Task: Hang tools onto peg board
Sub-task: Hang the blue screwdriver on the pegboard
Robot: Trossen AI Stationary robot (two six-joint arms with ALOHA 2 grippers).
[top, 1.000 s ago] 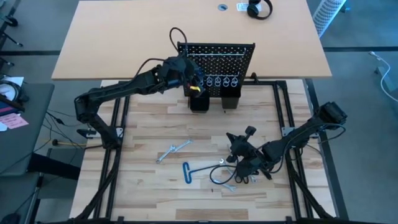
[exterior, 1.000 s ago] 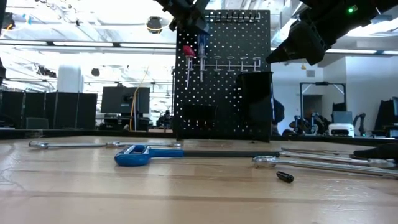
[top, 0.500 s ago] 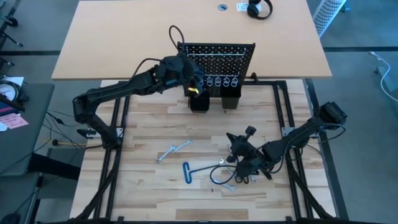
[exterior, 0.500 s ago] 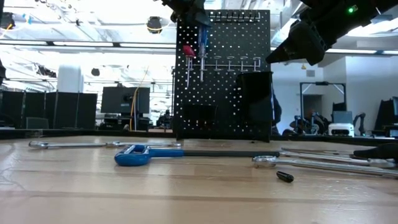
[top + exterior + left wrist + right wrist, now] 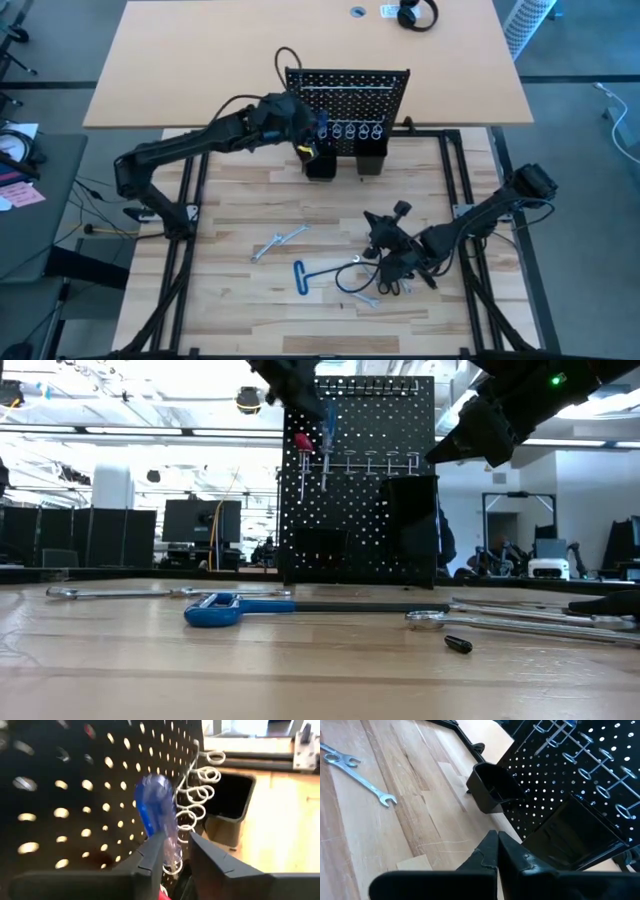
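The black peg board (image 5: 350, 85) stands upright at the table's far side, with silver ring hooks (image 5: 200, 795) and two black cups (image 5: 492, 790) at its base. A blue-handled screwdriver (image 5: 325, 435) hangs in a ring hook beside a red-handled tool (image 5: 303, 445). My left gripper (image 5: 175, 842) is open at the board's left part, the blue handle (image 5: 159, 810) beyond its fingertips. My right gripper (image 5: 496, 837) is shut and empty, raised above the tools on the table's near right (image 5: 392, 262). A blue T-key (image 5: 305, 275) and silver wrenches (image 5: 278, 243) lie flat on the table.
A yellow-and-black tool (image 5: 308, 150) shows at the left cup. More tools lie under my right arm, a wrench (image 5: 362, 262) and black-handled ones (image 5: 395, 285). A small black piece (image 5: 457, 644) lies near the front. Bare wood lies between the board and the tools.
My left gripper has drawn a little toward the table's left, away from the peg board's middle. The blue-handled screwdriver has stayed hanging in its hook.
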